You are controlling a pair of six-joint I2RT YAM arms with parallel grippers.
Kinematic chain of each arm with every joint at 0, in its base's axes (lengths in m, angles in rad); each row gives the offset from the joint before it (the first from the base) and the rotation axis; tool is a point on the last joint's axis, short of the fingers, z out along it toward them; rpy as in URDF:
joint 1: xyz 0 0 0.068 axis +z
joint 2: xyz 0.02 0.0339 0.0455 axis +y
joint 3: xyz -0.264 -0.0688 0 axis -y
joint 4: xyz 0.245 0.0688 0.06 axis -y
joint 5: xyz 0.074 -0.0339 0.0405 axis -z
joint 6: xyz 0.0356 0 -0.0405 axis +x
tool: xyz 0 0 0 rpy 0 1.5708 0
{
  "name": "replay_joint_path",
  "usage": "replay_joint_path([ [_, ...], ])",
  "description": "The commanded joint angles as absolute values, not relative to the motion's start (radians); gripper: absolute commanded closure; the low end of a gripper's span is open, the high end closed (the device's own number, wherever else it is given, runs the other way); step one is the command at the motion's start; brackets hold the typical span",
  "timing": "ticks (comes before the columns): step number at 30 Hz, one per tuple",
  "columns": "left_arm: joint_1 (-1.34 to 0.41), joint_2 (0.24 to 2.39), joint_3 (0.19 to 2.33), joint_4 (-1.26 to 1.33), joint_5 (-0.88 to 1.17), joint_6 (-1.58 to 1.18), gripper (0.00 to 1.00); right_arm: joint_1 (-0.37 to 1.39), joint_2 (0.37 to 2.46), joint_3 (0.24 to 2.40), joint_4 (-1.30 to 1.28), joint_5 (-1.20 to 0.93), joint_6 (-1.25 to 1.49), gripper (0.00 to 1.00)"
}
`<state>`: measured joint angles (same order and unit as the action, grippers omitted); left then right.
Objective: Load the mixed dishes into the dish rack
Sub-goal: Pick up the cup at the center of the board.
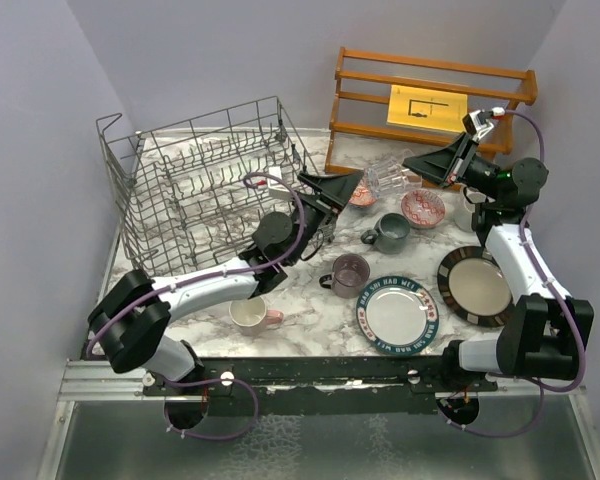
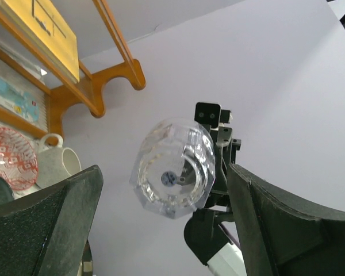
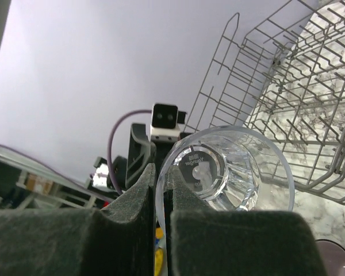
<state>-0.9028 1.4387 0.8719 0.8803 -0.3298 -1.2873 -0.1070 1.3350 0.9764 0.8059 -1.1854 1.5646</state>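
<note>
Two arms meet above the table (image 1: pixel 310 335). The right gripper (image 1: pixel 412 163) is clenched on the rim of the clear glass (image 1: pixel 385 182), with the wall pinched between its fingers (image 3: pixel 241 241). The glass lies sideways in the air at about 1 o'clock from the table's centre. The left gripper (image 1: pixel 348 186) faces the glass's base with its fingers (image 2: pixel 46 224) spread wide, not touching it. The dish rack (image 1: pixel 195 195) stands at 10 o'clock. A grey mug (image 1: pixel 390 232) sits at 3 o'clock and a lettered plate (image 1: pixel 397 313) at 5 o'clock.
</note>
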Motion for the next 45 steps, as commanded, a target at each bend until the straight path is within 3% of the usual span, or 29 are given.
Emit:
replay_joint_path([
  [1,-0.954,1.483,0.925,0.927,-0.433,-1.348,0.09,-0.117,1.309,0.941,0.886,-1.068,1.671,0.99],
  [7,-1.001,1.535,0.973,0.953,-0.522,-1.363,0.09,-0.117,1.296,0.907,0.869,-1.057,1.680,0.99],
  [33,-1.014,1.690,1.133,0.904,-0.516,-1.453,0.12,-0.115,1.284,0.884,0.856,-1.069,1.667,0.99],
  [41,-1.014,1.725,1.151,0.903,-0.518,-1.451,0.21,-0.115,1.279,0.873,0.831,-1.067,1.645,0.96],
  [45,-1.013,1.734,1.154,0.908,-0.517,-1.444,0.36,-0.115,1.277,0.873,0.821,-1.068,1.637,0.93],
])
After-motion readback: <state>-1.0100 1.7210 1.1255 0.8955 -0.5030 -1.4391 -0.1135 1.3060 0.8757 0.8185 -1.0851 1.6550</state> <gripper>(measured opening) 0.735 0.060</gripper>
